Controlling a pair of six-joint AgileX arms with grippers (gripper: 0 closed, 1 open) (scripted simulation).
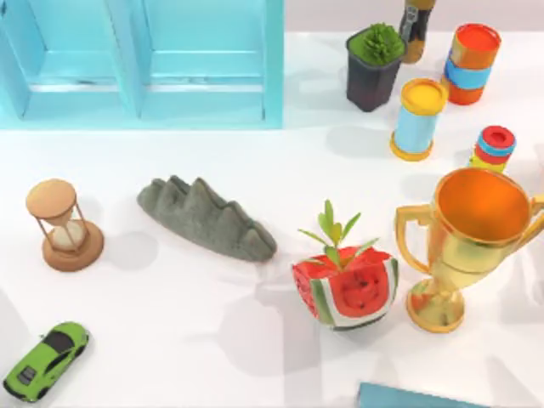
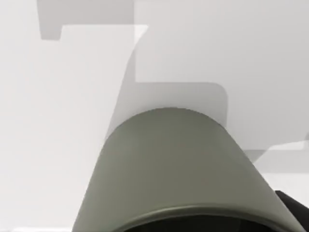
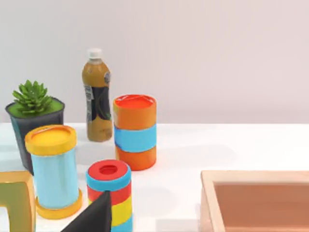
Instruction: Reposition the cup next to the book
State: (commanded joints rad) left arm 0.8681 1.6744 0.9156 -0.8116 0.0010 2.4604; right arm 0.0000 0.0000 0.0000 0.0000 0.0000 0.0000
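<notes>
One gold trophy cup (image 1: 463, 246) stands upright on the white table (image 1: 170, 340) at the right side, its wide bowl open to the camera, two handles out to the sides and its round foot planted just right of a watermelon-shaped planter (image 1: 346, 289) with a green sprig. A sliver of the cup's handle also shows in the right wrist view (image 3: 17, 198). The teal book (image 1: 408, 396) lies flat at the near edge, partly cut off, near the cup's foot but apart from it, a little to its left.

Farther back on the right stand a blue cylinder with a yellow lid (image 1: 417, 119), an orange and blue canister (image 1: 470, 62), a small striped stack of red, blue and yellow rings (image 1: 493, 149), a dark pot with a green succulent (image 1: 373, 66) and a brown bottle (image 1: 416, 30). A light-blue shelf unit (image 1: 144, 59) fills the far left. A grey ridged rock (image 1: 206, 218) lies mid-table, an hourglass (image 1: 62, 225) stands at the left, and a green toy car (image 1: 47, 360) sits at the near left corner. The right wrist view also catches a tan tray (image 3: 256, 198).

Only a dark bit of finger can be made out for either gripper, so I cannot tell their state; the left wrist view shows a grey-green round open container above bare table.
</notes>
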